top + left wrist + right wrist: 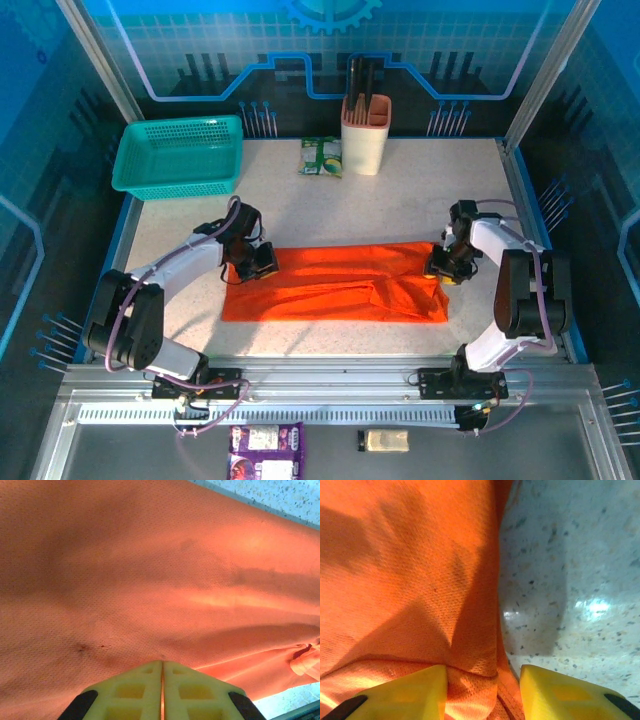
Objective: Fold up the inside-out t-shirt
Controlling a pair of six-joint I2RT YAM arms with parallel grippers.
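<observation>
Shirt status: the inside-out t-shirt (335, 285) lies in a long flat band mid-table (400, 210), between your arms. Your left arm reaches inward, with the left gripper (255, 262) above the cloth near the far left corner and its fingers (130, 690) closed on nothing. The right arm folds back over the right end. The right gripper (443, 268) has its fingers (410, 690) spread, straddling the cloth's edge.
</observation>
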